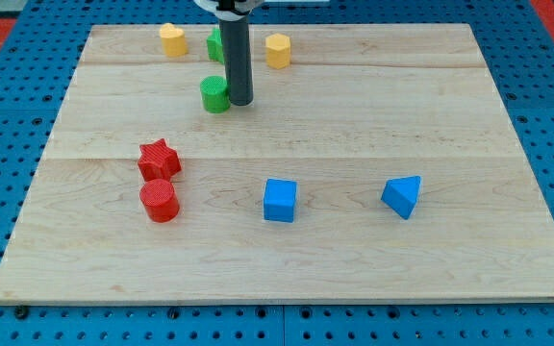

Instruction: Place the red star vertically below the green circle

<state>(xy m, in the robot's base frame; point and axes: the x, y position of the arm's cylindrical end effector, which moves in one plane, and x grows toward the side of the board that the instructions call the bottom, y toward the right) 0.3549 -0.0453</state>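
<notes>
The red star (159, 159) lies on the wooden board (373, 115) at the left, just above a red cylinder (160, 201) that touches it. The green circle (214, 94) is a green cylinder near the view's top, up and to the right of the star. My tip (239, 101) stands right beside the green circle, at its right edge, touching or nearly touching it. The rod rises from there to the view's top.
A second green block (215, 44) is partly hidden behind the rod. Yellow blocks sit at the top, one (172, 39) left of the rod and one (277, 50) right. A blue cube (280, 200) and a blue triangular block (403, 196) lie lower right.
</notes>
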